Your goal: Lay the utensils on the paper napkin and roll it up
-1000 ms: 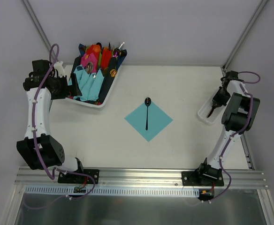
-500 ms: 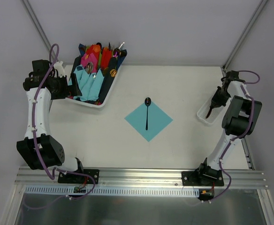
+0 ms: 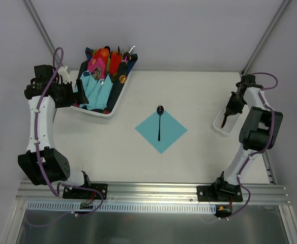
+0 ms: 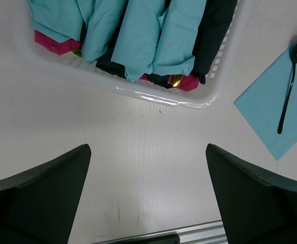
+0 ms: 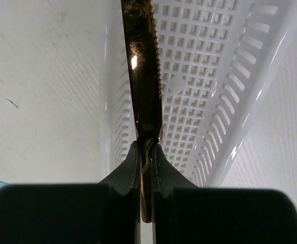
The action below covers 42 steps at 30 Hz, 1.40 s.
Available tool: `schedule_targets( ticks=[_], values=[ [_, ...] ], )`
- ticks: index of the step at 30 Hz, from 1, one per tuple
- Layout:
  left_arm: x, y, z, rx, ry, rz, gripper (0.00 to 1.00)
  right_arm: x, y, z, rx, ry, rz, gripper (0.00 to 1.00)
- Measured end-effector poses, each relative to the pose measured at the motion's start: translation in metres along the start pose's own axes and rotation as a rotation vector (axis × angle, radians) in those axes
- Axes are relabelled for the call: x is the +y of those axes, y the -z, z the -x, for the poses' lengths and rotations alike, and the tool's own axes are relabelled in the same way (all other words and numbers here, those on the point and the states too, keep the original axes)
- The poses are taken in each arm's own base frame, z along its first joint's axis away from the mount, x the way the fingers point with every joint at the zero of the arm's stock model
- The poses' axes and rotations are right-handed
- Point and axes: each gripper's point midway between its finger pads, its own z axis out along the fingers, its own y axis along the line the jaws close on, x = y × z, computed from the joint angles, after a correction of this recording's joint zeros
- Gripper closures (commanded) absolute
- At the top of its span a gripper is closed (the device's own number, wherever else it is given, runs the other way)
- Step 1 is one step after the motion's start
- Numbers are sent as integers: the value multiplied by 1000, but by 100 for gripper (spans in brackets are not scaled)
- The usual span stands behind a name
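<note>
While the knife (image 5: 141, 76) sits in your right pincer (image 5: 146, 147): reckon it light, stiff and slick. It is a thin glossy brown blade with a toothed edge, and it will likely pivot if you swing fast.
Right pincer: pressed together where the blade narrows toward the handle, pinching the knife, with the blade running straight out ahead of the fingertips.
Knife's place: far right of the counter (image 3: 199, 91), over the white tray (image 5: 204, 101) with its slotted floor. You cannot tell whether the tip touches the tray.
Hold: a grip nearer the handle's middle would probably balance better. With this one, keep your wrist steady and lay the knife down flat.
Paper napkin (image 3: 171, 133): a teal diamond at the counter's centre, well apart from the knife. Thin and soft, it will likely slide or crease under a dragged blade.
Spoon (image 3: 159, 124): lies on the napkin, bowl at the far corner, handle pointing near.
Right arm: elbow folded high, forearm reaching far, wrist tipped down toward the tray.
Left pincer (image 4: 147, 152): spread wide and holding nothing, it hovers above bare counter beside the bin (image 4: 158, 96) of napkin rolls (image 4: 138, 35).
Left arm: upright at the left edge, bent over toward that bin.
</note>
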Motion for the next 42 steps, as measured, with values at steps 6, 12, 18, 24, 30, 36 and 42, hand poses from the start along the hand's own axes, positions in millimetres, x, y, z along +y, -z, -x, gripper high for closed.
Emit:
schedule_targets(
  ticks=[6,12,18,24,30,36,42],
  values=[
    [0,2,0,-5,-2,1,1,4,7,-2,-11,21,5,100],
    [-1,2,1,-6,-2,1,1,12,30,-5,-49,41,24,100],
    [-1,2,1,-6,-1,1,1,59,49,-13,-87,119,93,100],
    [-1,2,1,-6,2,0,1,133,47,-52,-53,218,202,100],
    [-1,2,0,-5,5,-1,1,192,40,-95,-6,300,269,100],
    [0,-1,-3,6,11,-1,1,226,23,-129,42,326,278,100],
    [-1,-1,-5,8,13,-1,1,243,4,-158,84,348,250,100]
  ],
)
